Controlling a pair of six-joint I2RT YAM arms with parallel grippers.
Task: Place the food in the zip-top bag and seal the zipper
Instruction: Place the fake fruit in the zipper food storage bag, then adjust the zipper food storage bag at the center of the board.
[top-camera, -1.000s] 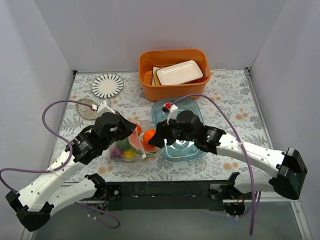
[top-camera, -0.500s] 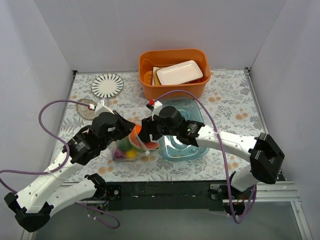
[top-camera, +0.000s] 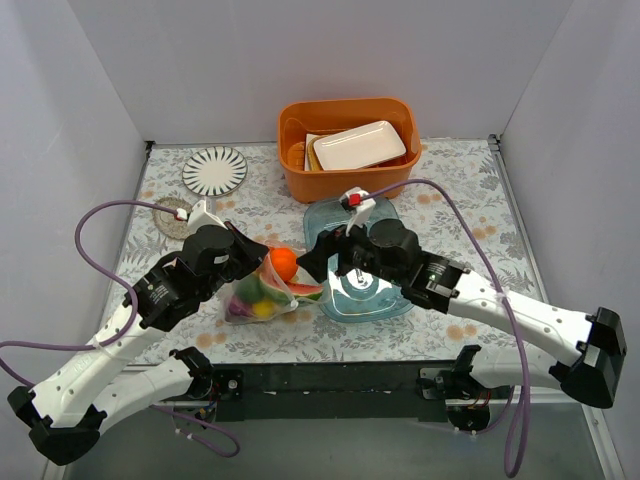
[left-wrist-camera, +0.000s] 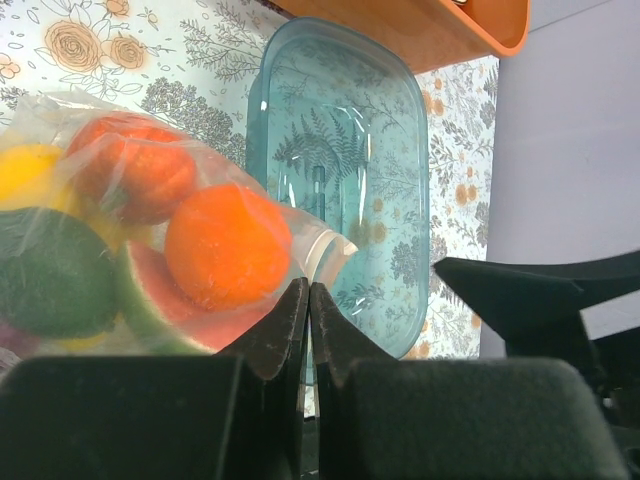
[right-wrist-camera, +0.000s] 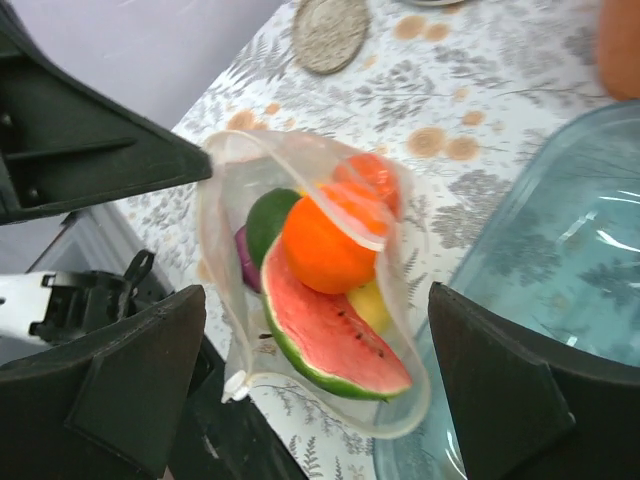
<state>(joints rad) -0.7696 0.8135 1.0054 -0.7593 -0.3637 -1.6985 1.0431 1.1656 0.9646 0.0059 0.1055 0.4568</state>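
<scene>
The zip-top bag (top-camera: 262, 296) lies on the table with its mouth held up and open. My left gripper (top-camera: 258, 262) is shut on the bag's mouth edge (left-wrist-camera: 315, 250). Inside show the orange (right-wrist-camera: 325, 245), watermelon slice (right-wrist-camera: 330, 340), dark green fruit (right-wrist-camera: 268, 222), purple onion (right-wrist-camera: 248, 265), a yellow fruit (right-wrist-camera: 372, 300) and tomato (right-wrist-camera: 372, 175). The whitish zipper (right-wrist-camera: 405, 300) rings the mouth, its slider (right-wrist-camera: 235, 385) at the near end. My right gripper (right-wrist-camera: 316, 292) is wide open and empty just above the mouth; in the top view it (top-camera: 312, 265) is right of the orange (top-camera: 283, 263).
A clear blue-tinted tray (top-camera: 372, 215) lies right of the bag, under my right arm. An orange bin (top-camera: 345, 180) holding a white plate stands behind it. A striped plate (top-camera: 214, 170) and a round coaster (top-camera: 172, 218) lie at the back left.
My right gripper carried the orange left to the bag's mouth, let it go and drew back right, now open. The orange sits in the bag's mouth. My left gripper kept its hold.
</scene>
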